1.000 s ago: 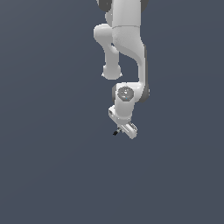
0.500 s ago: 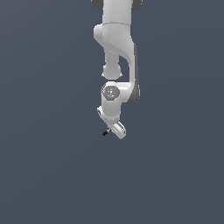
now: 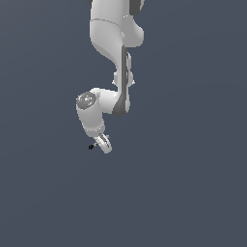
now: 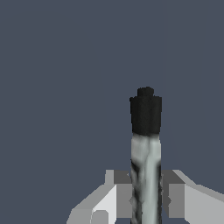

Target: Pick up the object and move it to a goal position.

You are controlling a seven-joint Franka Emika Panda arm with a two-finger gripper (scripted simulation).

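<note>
Item 1. Arm [image 3: 113,58]: white, jointed, with grey joint caps. It enters from the top of the exterior view, bends at an elbow and ends low in the middle of that view, against a flat slate-grey background.

Item 2. Pincer [image 3: 102,144]: white with grey inner pads, at the arm's lowest point in the exterior view. In the wrist view the pincer [image 4: 146,202] is clenched on the rod, one pad [image 4: 124,199] touching each side of the shaft.

Item 3. Rod [image 4: 146,157]: thin, marker-like, mottled grey shaft with a black end. It is held between the pads, the black end projecting clear beyond the fingertips. In the exterior view only the dark tip of the rod [image 3: 91,146] shows, as a small speck just beside the pincer on the exterior view's left.

Item 4. Support: no worktop edge or corner can be made out in either view, so whether the rod is raised off a surface cannot be told.
</note>
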